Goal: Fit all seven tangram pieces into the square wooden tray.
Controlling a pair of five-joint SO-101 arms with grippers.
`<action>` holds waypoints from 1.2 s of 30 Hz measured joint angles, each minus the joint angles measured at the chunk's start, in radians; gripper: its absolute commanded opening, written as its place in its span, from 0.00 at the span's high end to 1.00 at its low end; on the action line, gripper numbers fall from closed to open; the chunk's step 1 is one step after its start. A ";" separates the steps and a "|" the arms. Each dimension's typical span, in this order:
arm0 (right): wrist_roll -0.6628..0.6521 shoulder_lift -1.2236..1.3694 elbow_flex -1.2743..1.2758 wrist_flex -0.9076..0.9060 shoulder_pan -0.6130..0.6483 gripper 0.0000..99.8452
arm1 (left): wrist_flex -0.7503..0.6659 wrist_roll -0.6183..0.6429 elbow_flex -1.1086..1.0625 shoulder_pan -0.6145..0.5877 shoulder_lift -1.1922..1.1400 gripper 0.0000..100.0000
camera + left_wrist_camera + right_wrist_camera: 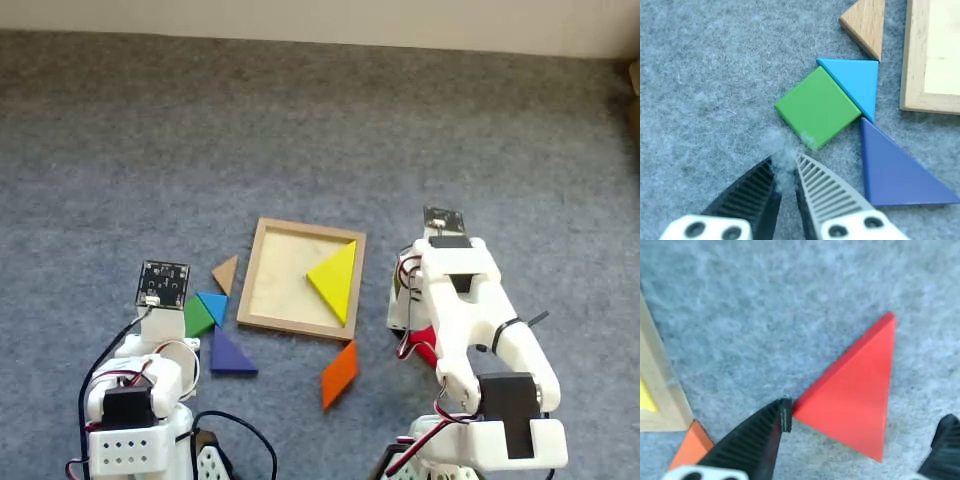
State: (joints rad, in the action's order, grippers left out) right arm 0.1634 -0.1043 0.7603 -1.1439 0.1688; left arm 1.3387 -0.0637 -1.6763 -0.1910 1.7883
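Grey carpeted tabletop (300, 120). The square wooden tray (250, 272) is sitting about mid-tabletop, turned slightly askew to the edges. 1 piece is lying inside it: a yellow triangle (338, 280), flat against the tray's right inner wall.

6 pieces are lying outside the tray, all flat:
- A tan triangle (227, 272) is lying just beside the tray's left rim.
- A light blue triangle (214, 305) is sitting toward the near edge from the tan one, 1 corner meeting it.
- A green square (197, 318) is touching the light blue triangle on the side away from the tray.
- A dark blue triangle (228, 355) is lying nearer the near edge, its tip touching the light blue triangle's point.
- An orange parallelogram (339, 373) is lying at the tray's near right corner, its tip touching the rim.
- A red triangle (855, 395) is lying right of the tray, mostly under the right arm (470, 320) in the high view.

The left arm (140, 400) is standing at the near left corner. The left gripper (785, 160) is pointing down at the carpet just short of the green square; its fingers are nearly closed, a thin gap between them, holding nothing.

The right gripper (866, 419) is hanging spread wide over the red triangle. 1 fingertip (782, 417) is sitting at the triangle's edge, the other standing well clear on the far side; the piece is lying between them, not gripped.
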 measured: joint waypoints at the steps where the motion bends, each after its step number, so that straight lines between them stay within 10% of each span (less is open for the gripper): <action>1: 0.000 0.000 0.000 0.000 0.000 0.59 | 0.000 0.000 0.000 0.000 0.000 1.00; 36: -0.037 0.000 0.000 -0.028 0.034 0.65 | 0.000 0.000 0.000 0.000 0.000 1.00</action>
State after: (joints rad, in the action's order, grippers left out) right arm 0.1266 -0.1043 0.7603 -1.1715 0.2025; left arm 1.3387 -0.0637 -1.6763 -0.1910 1.7883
